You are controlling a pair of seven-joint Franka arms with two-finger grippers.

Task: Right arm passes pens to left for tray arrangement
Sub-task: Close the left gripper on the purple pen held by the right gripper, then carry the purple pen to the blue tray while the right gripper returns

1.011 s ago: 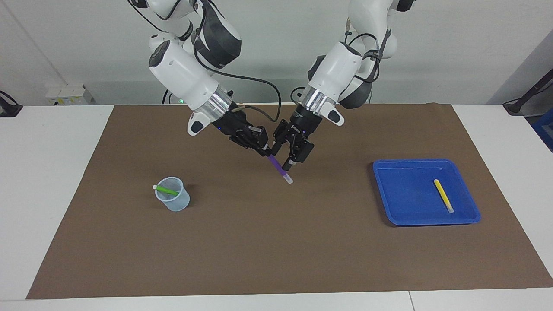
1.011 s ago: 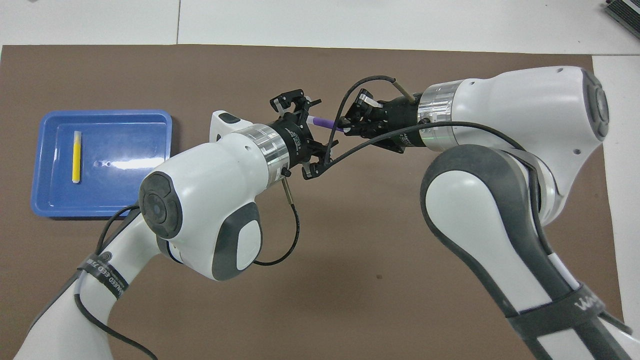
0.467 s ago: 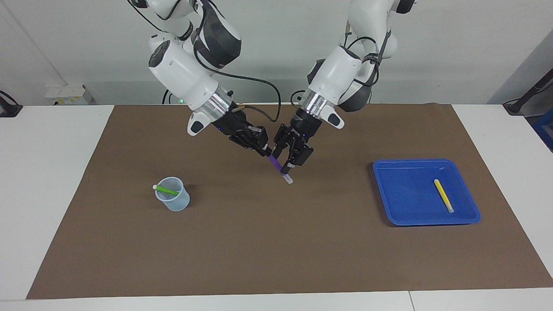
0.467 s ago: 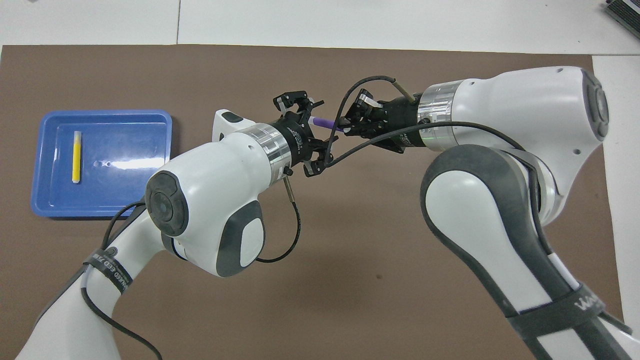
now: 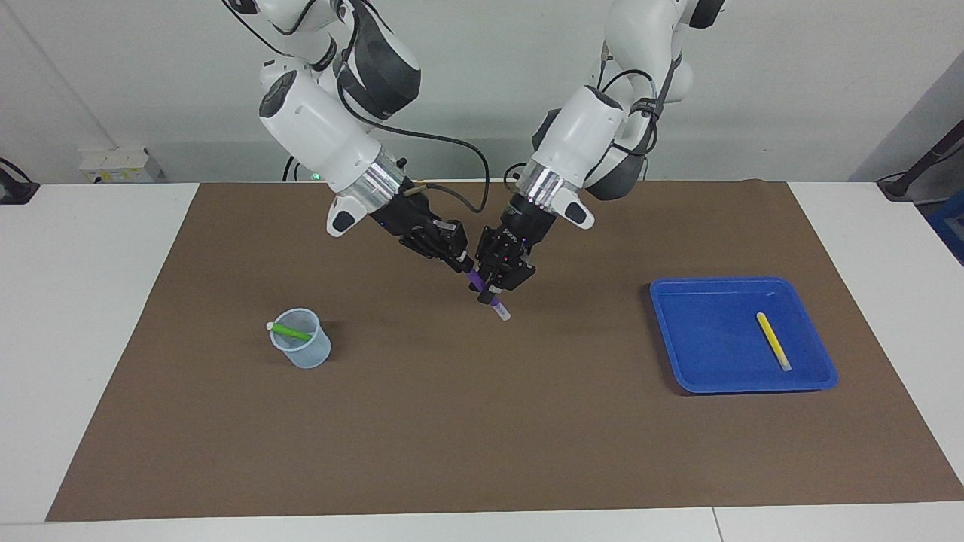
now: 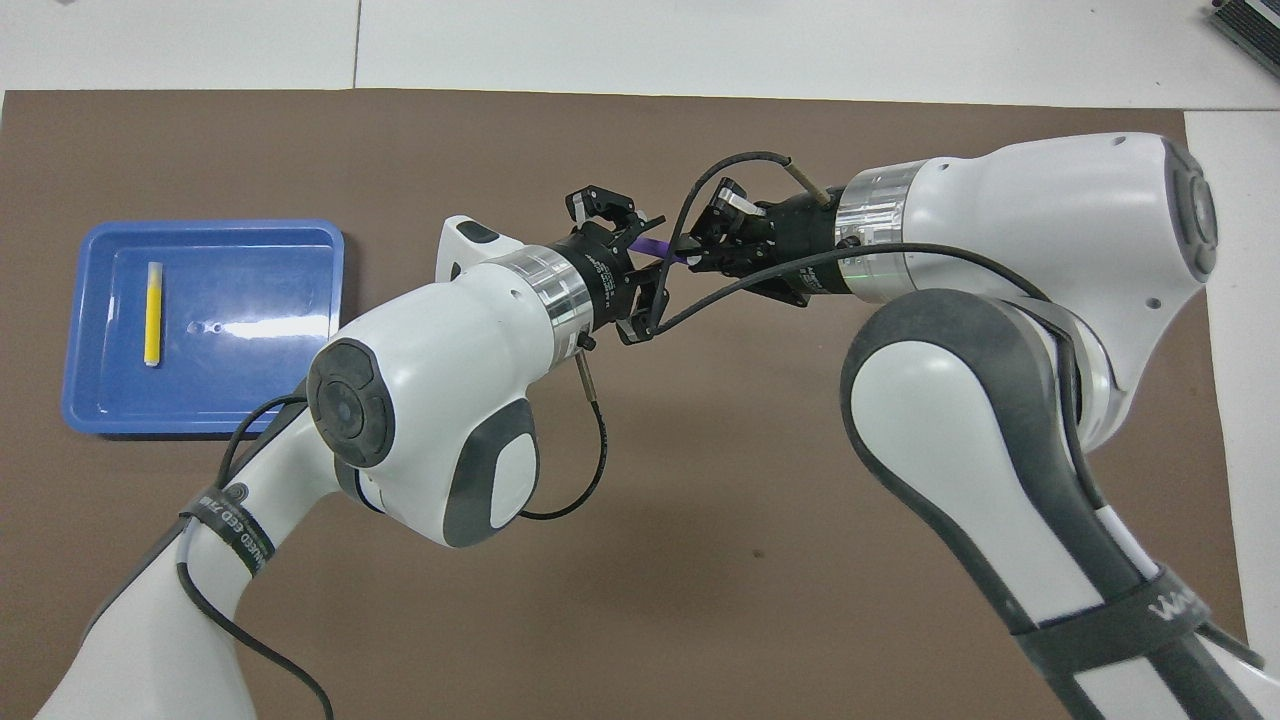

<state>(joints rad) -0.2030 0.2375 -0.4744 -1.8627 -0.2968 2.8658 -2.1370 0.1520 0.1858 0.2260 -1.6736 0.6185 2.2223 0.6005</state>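
- Purple pen [image 5: 495, 303]: up in the air over the mid part of the mat [image 5: 482, 436], slanted, pale end down, well clear of the mat.
- R gripper [image 5: 461, 261]: clenched on the purple pen's upper end.
- L gripper [image 5: 493, 288]: at the same pen's mid shaft, right below the R gripper, the two nearly touching. Gripping yet or not: not yet.
- Handling, by guess: light, stiff, slim plastic barrel; smooth, so prob. apt to pivot or slip in a pinch near one end. Not fragile.
- Best hold, by guess: across the barrel near its middle, well clear of the R gripper, so no swing once the R gripper lets go.
- Risk, as judged: release before a firm L hold means a drop onto the mat and a roll.
- Look: slim purple shaft with short whitish tip at the low end; upper end hidden in the R gripper.
- Yellow pen [image 5: 773, 341]: flat in the tray [image 5: 742, 390], toward the tray's edge at the desk's L-arm end, pale end toward the desk's edge away from the robots.
- Tray: on the mat near its L-arm end.
- Green pen [image 5: 290, 330]: leaning in the cup [image 5: 305, 354], white end over the rim; cup on the mat toward the R-arm end.
- Progress, as judged: one pen placed, one mid-handover, one not yet picked.
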